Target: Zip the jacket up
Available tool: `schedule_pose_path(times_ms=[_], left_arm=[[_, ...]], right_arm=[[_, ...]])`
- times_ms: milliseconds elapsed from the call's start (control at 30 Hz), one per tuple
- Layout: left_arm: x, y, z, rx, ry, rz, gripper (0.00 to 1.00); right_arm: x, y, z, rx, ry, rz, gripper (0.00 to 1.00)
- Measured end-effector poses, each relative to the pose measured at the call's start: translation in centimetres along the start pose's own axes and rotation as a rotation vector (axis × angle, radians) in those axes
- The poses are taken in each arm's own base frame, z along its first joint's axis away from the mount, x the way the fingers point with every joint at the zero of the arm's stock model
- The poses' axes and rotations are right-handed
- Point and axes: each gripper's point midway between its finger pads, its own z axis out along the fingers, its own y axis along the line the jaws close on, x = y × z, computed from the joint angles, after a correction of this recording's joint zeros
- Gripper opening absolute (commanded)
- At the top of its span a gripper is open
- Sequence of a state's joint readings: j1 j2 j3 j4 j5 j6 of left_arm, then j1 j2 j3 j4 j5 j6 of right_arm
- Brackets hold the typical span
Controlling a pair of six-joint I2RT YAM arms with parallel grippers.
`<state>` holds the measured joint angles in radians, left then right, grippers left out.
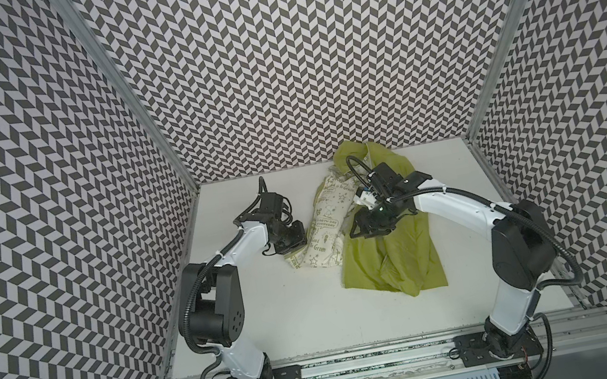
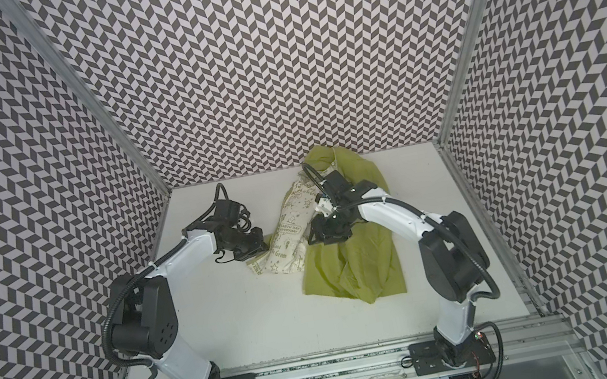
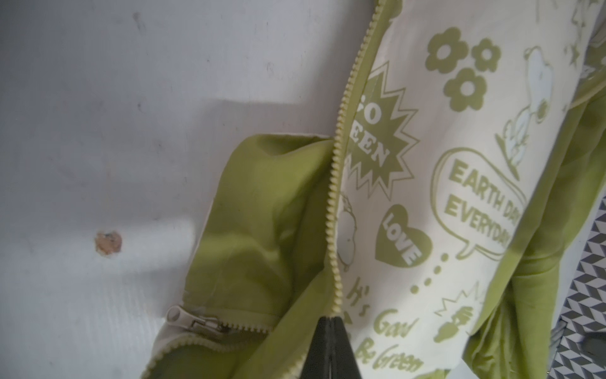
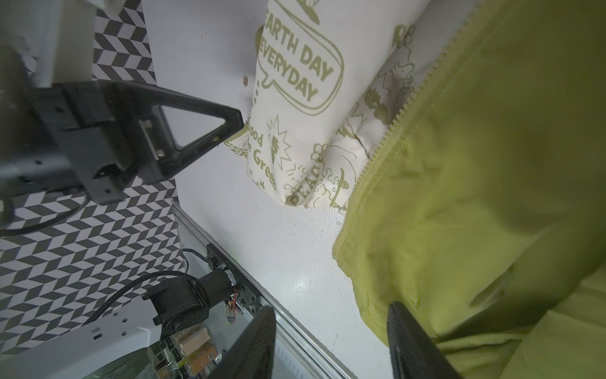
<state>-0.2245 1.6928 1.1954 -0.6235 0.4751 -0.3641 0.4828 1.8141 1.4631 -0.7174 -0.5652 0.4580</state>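
Observation:
The jacket (image 1: 391, 263) (image 2: 350, 271) lies unzipped on the white table, its olive-green shell to the right and its cream printed lining (image 1: 326, 233) turned up in the middle. My left gripper (image 1: 294, 244) (image 2: 251, 252) (image 3: 331, 320) is shut on the jacket's zipper edge at the lining's left side. The zipper teeth (image 3: 334, 183) run away from its tips. The metal slider (image 3: 193, 320) lies beside it on the other zipper edge. My right gripper (image 1: 367, 227) (image 2: 326, 235) (image 4: 331, 315) hovers open over the green front panel, with nothing between its fingers.
The white table (image 1: 296, 326) is boxed in by chevron-patterned walls (image 1: 314, 70) at the back and both sides. An aluminium rail (image 1: 366, 361) with the arm bases runs along the front. A small brown chip (image 3: 108, 242) marks the tabletop.

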Motion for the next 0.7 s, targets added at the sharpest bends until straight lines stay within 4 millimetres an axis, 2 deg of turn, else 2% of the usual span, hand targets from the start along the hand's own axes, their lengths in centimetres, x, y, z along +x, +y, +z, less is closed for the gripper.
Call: schedule_pose_path(times_ms=[200,233,300,333,367,467,567,633,700], left_arm=[[-0.9,-3.1,-4.7,0.048,-0.093,0.051,0.0],[-1.2,-3.8,-5.5,0.056,-0.113,0.066,0.12],[-1.6,-4.8,-6.7,0.054,-0.143,0.099,0.46],[-1.8,-4.9,-7.0,0.042,-0.153,0.108,0.58],[-1.9,-4.9,-7.2,0.026,-0.16,0.115,0.66],[-1.6,-3.3,-6.0,-0.056,-0.13,0.107,0.69],[-1.0,-0.3,-3.5,-0.167,-0.063,0.089,0.67],[-0.4,1.9,-2.0,-0.252,-0.021,0.08,0.67],[0.4,3.4,-1.4,-0.323,0.004,0.084,0.67]], right_arm=[[-0.5,-0.4,1.6,-0.013,0.024,0.048,0.51],[-0.7,-0.3,1.7,-0.018,0.023,0.052,0.52],[-1.0,0.3,1.5,-0.028,0.016,0.05,0.55],[-1.2,0.7,1.4,-0.033,0.011,0.045,0.55],[-1.4,1.1,1.3,-0.039,0.005,0.039,0.55],[-1.5,2.0,1.3,-0.054,0.002,0.02,0.55],[-1.0,2.2,1.5,-0.058,0.014,0.014,0.57],[-0.2,2.0,1.4,-0.059,0.027,0.015,0.57],[1.0,1.7,1.1,-0.054,0.044,0.017,0.57]])
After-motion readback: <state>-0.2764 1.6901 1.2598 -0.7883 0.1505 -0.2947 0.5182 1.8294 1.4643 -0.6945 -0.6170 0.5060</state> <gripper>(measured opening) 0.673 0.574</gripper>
